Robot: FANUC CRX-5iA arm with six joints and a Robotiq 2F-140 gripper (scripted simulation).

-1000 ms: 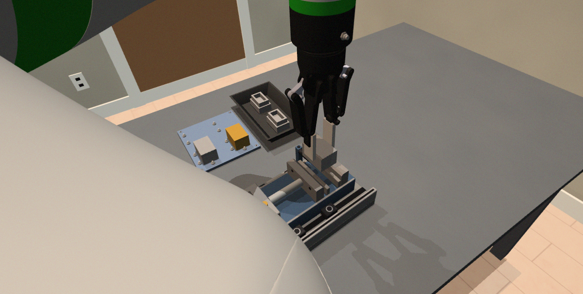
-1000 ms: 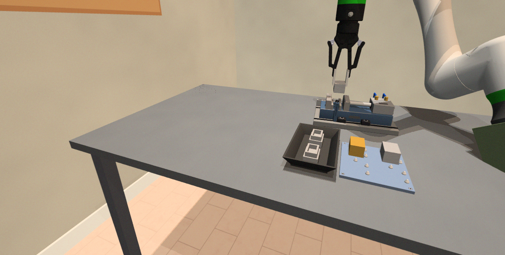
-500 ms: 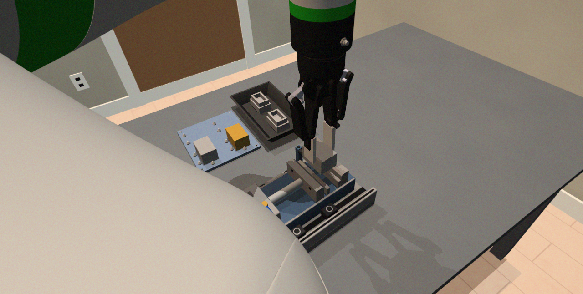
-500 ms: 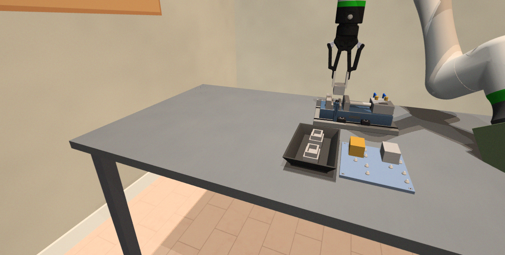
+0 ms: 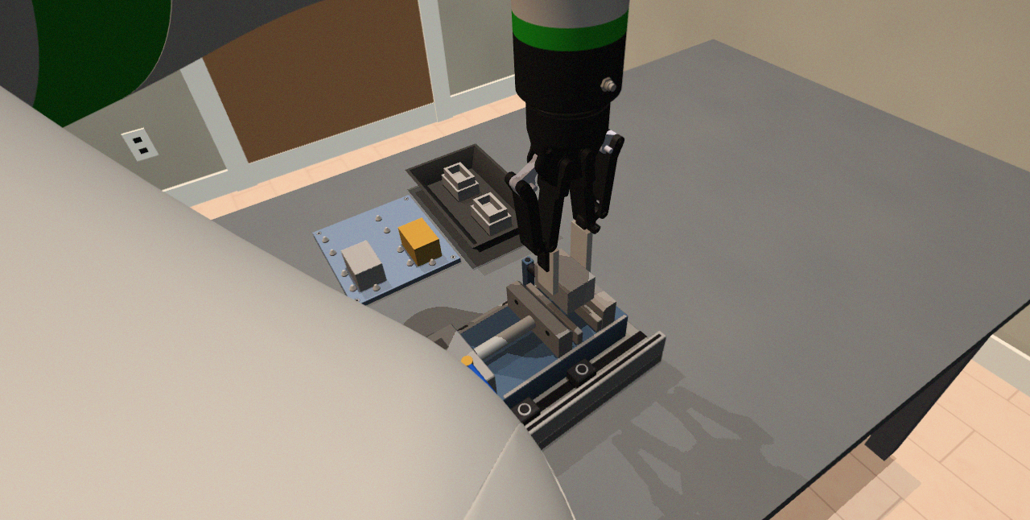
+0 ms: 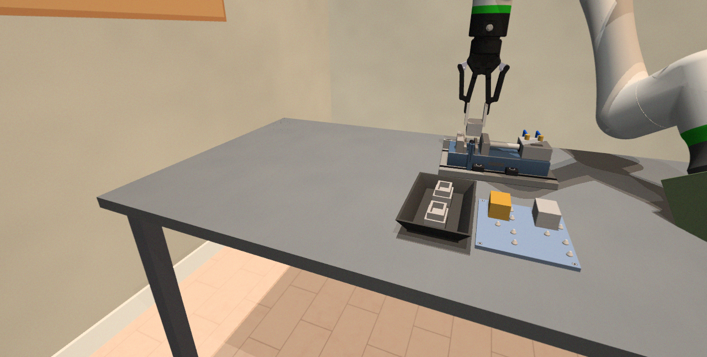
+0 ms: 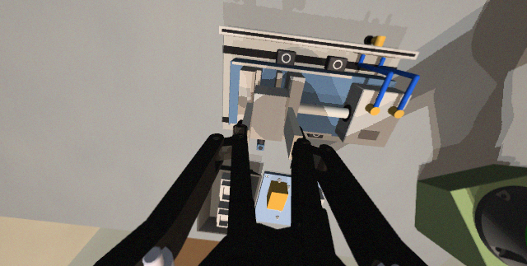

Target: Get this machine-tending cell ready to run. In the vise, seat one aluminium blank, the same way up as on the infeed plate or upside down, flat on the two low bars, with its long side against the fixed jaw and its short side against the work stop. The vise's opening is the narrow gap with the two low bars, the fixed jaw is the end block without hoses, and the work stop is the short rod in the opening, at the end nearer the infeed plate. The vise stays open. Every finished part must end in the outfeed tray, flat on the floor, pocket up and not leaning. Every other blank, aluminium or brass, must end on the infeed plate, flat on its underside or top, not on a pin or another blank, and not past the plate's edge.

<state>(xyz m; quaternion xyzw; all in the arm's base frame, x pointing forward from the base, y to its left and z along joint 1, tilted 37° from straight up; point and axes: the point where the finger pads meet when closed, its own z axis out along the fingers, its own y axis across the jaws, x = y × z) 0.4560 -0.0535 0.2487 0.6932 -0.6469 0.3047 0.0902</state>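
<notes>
My gripper [image 6: 476, 116] pinches a grey metal block [image 6: 475, 126] between its fingers, right of centre in the outside view, just above the vise [image 6: 494, 159] and its narrow gap. I judge the block stiff and fairly heavy for its size, with smooth faces that could slip, so I take it on two opposite flat sides, high enough to leave its lower part free for the gap.

Left to right in that view: a dark tray [image 6: 409, 204] holds two pocketed parts [image 6: 443, 189] lying flat, then a pale blue plate [image 6: 523, 251] carries a yellow block [image 6: 499, 205] and a second grey block [image 6: 545, 213], each near the small pins.

The vise sits at the far side of a plain grey table [image 6: 277, 172] on dark legs. Beige walls close the room, an orange panel fills the upper left, and tan tiles cover the floor at the bottom.
</notes>
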